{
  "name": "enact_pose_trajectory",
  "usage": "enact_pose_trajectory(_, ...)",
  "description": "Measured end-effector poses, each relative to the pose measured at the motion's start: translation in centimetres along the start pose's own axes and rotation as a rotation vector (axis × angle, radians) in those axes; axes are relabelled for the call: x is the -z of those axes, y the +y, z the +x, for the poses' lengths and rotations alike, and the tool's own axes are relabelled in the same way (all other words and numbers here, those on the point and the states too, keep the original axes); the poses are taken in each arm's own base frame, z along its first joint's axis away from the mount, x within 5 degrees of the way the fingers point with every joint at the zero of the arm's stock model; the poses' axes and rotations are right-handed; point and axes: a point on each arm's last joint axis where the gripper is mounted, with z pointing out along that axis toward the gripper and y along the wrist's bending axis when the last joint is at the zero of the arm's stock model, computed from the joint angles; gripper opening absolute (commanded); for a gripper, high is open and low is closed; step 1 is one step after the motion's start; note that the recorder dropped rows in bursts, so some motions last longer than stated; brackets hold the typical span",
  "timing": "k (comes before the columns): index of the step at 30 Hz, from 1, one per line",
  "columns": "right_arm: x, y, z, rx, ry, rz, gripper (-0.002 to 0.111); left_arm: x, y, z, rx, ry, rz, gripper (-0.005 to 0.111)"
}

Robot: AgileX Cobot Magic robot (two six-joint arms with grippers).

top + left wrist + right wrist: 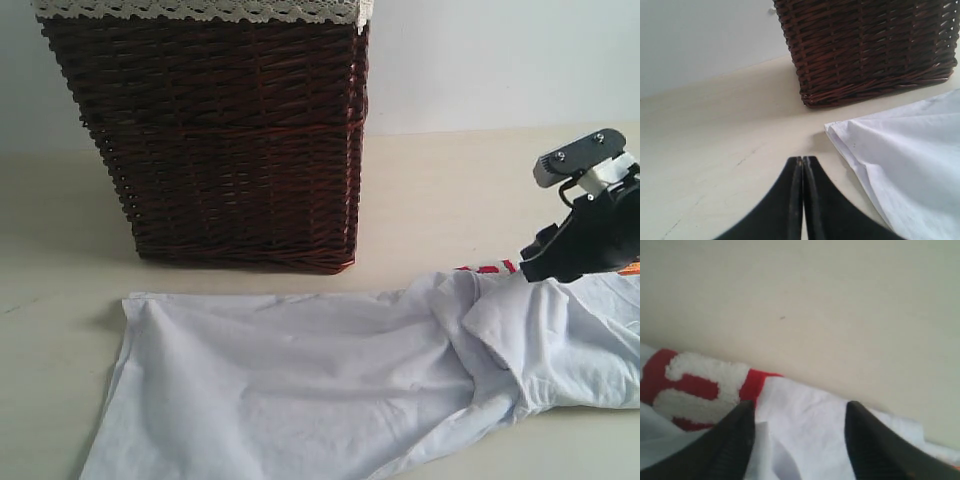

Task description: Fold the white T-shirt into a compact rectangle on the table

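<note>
The white T-shirt lies spread and rumpled across the front of the beige table, with a bunched fold at the right and a strip of red lettering peeking out. My right gripper stands open just above that bunched cloth, white fabric and the red-outlined letters showing between and beside its fingers; in the exterior view its black body hangs at the right edge. My left gripper is shut and empty over bare table, a short way from the shirt's corner.
A dark brown wicker basket with cream lace trim stands at the back left, close behind the shirt's far edge; in the left wrist view the basket is seen beyond the cloth. A pale wall backs the table.
</note>
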Motion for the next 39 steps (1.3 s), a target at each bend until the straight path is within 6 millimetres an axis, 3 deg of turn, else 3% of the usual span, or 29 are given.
enact_pose_trajectory(5, 2.3, -0.4, -1.3, -0.01, -0.077, 0.04, 0.075, 0.0, 0.0, 0.0, 0.0, 0.0, 0.0, 0.003)
enact_pose_trajectory(10, 5.0, -2.5, -1.1, -0.122, -0.132, 0.12, 0.075, 0.0, 0.0, 0.0, 0.0, 0.0, 0.0, 0.003)
enact_pose_trajectory(19, 6.0, -3.6, 5.7, -0.288, 0.081, 0.073, 0.075, 0.0, 0.0, 0.0, 0.0, 0.0, 0.0, 0.003)
enact_pose_trajectory(23, 7.0, -5.7, 7.9, -0.436, 0.115, 0.09, 0.075, 0.0, 0.0, 0.0, 0.0, 0.0, 0.0, 0.003)
enact_pose_trajectory(29, 6.3, -8.3, 11.8, -0.671, 0.206, 0.002, 0.075, 0.0, 0.0, 0.0, 0.0, 0.0, 0.0, 0.003)
enact_pose_trajectory(34, 5.3, -9.6, 13.3, -0.737, 0.238, -0.067, 0.075, 0.0, 0.0, 0.0, 0.0, 0.0, 0.0, 0.003)
enact_pose_trajectory(39, 4.3, -10.3, 13.3, -0.703, 0.226, -0.154, 0.075, 0.0, 0.0, 0.0, 0.0, 0.0, 0.0, 0.003)
